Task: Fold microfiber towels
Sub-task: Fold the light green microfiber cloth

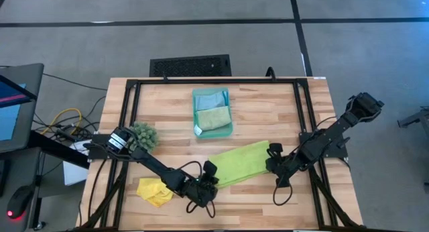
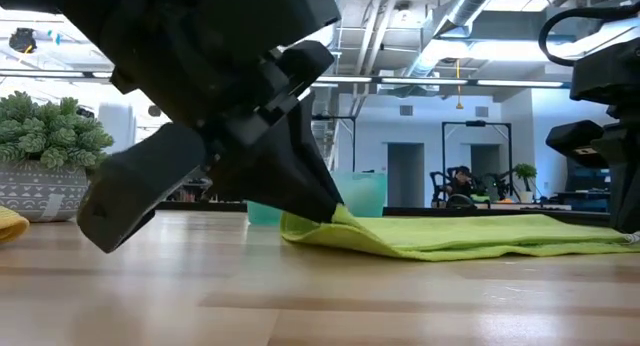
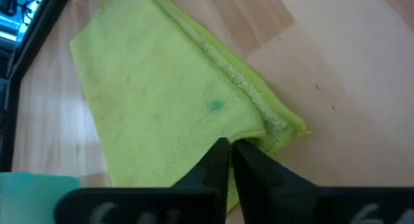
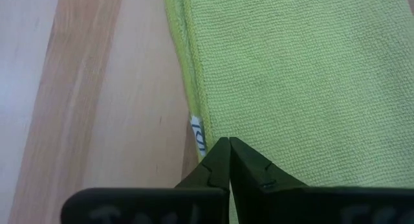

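A lime green microfiber towel point(image 1: 240, 162), folded double, lies slanting on the wooden table in front of the tray. My left gripper point(image 1: 213, 176) is shut at the towel's near left corner, and my right gripper point(image 1: 273, 159) is shut at its right end. A yellow towel point(image 1: 153, 191) lies crumpled near the table's near left corner. A light blue towel point(image 1: 209, 98) and a pale sage green towel point(image 1: 213, 118) lie in the teal tray point(image 1: 231, 128). My left gripper pinches the lime towel's near left corner point(image 3: 262, 134) between its two fingers, several layers together. It comes slanting down from the table's left. The corner point(image 2: 345, 218) is raised a little off the wood and the rest lies flat. My right gripper pinches the lime towel close to its right edge point(image 4: 206, 123), beside the white label point(image 4: 198, 136). The fingers slant steeply down from the right. The towel lies flat on the table around them; how many layers they have does not show.
A dark green spiky clump point(image 1: 143, 135) in a patterned pot stands at the table's left. The tray sits at the middle back. Black frame rails point(image 1: 214, 82) run along the table's edges. Bare wood lies near the front middle and right.
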Motion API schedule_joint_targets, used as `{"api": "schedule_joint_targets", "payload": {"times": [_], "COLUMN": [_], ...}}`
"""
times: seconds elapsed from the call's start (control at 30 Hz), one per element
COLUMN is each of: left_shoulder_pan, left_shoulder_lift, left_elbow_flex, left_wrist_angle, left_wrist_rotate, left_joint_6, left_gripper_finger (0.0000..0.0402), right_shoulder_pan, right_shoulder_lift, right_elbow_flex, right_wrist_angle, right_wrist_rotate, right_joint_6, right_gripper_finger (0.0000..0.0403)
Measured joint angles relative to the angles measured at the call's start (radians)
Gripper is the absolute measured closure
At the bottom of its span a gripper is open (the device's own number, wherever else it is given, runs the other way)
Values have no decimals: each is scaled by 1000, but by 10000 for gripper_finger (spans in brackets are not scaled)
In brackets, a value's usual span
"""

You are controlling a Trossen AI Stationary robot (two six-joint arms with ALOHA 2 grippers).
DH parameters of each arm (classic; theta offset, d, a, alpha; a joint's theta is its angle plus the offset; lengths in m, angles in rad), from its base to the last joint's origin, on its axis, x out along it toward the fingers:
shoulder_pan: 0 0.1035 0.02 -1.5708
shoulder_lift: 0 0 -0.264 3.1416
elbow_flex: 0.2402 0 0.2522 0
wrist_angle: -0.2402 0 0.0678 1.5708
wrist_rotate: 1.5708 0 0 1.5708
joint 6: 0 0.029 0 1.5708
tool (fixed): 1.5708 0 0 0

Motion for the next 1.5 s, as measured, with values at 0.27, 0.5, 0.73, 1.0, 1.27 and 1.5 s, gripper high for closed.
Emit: {"api": "schedule_joint_targets", "payload": {"times": [0.27,0.5,0.73,1.0,1.27,1.5], "left_shoulder_pan": [-1,-1,-1,0,-7,-28], "left_shoulder_lift": [-1,-4,-21,-122,-128,-128], "left_elbow_flex": [0,0,-2,-201,-348,-339], "left_wrist_angle": [21,22,9,285,598,647], "left_wrist_rotate": [0,0,-25,12,119,174], "left_joint_6": [-46,-93,-164,-243,-290,-277], "left_gripper_finger": [399,401,401,401,401,401], "right_shoulder_pan": [0,0,0,0,0,0], "right_shoulder_lift": [0,0,0,0,0,0], "right_elbow_flex": [0,0,0,0,18,47], "right_wrist_angle": [0,0,-1,0,27,4], "right_wrist_rotate": [0,0,0,0,1,31], "right_joint_6": [0,0,0,1,-12,-51], "right_gripper_finger": [377,376,378,375,384,388]}}
